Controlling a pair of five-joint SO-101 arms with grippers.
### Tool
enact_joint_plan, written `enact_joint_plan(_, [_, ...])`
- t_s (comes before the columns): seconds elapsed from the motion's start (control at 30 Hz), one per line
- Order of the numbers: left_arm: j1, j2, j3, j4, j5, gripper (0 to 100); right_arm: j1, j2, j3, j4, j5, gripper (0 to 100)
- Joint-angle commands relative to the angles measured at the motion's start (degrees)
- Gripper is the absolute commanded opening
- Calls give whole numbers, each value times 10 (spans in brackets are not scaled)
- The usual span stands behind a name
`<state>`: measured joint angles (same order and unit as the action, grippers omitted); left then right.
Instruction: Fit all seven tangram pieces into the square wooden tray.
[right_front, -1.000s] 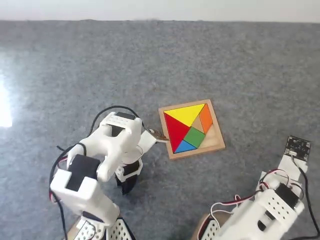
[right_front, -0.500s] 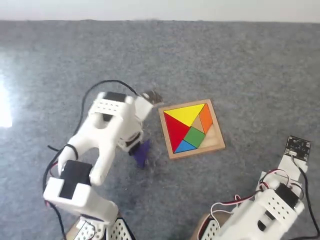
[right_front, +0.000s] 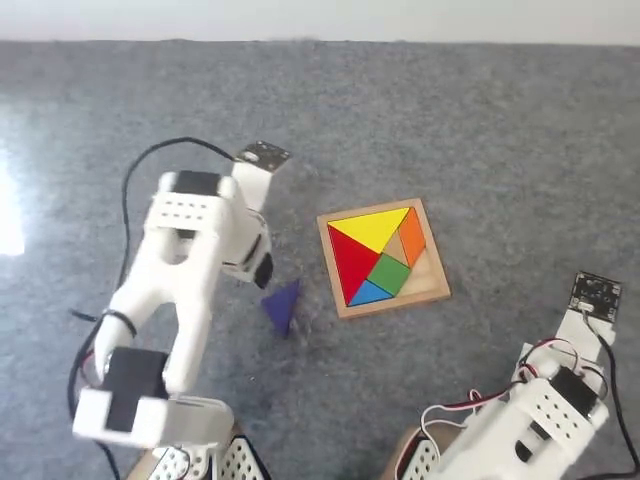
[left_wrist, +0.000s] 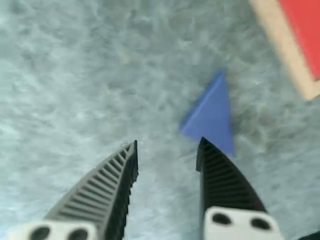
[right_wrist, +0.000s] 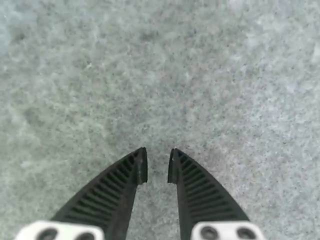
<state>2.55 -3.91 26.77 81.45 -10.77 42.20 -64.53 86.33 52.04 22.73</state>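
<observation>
Noting positions at this moment.

- Square wooden tray (right_front: 441, 287) sits right of centre on the grey counter (right_front: 480, 130), turned a little off square.
- Inside it:
  - yellow triangle (right_front: 372, 228) along the far side
  - red triangle (right_front: 351, 262) along the left side
  - green square (right_front: 388, 273) in the middle
  - small blue triangle (right_front: 370, 293) at the near edge
  - orange piece (right_front: 413, 236) toward the far-right corner
- Bare wood shows between the orange piece and the green square, and across the near-right corner.
- Loose blue-violet triangle (right_front: 283, 305) lies flat on the counter, left of the tray. It is near the tray's near-left corner but apart from it.
- Left arm (right_front: 190, 250) stands over the counter left of the tray.
- Left jaws are spread wide with nothing between them. The loose triangle lies just beyond one tip. I cannot tell whether that tip touches it.
- The tray's rim and a strip of red show past the triangle in the left wrist view.
- Right arm (right_front: 540, 420) is folded low at the near-right corner, well apart from the tray.
- Right jaws are all but closed, with only a slit between the tips. They are empty and over bare grey counter.
</observation>
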Motion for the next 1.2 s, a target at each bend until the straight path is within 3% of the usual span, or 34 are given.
enact_joint_plan(0.0, [47, -81, 55, -53, 55, 195, -7, -13, -2, -11, 5, 91])
enact_joint_plan(0.17, [77, -137, 149, -132, 67, 197, -7, -13, -2, -10, 5, 91])
enact_joint_plan(0.53, [108, -48, 160, -136, 33, 197, -7, -13, -2, -11, 5, 91])
enact_joint_plan(1.17, [62, 61, 153, -187, 30, 200, -7, -13, -2, -10, 6, 91])
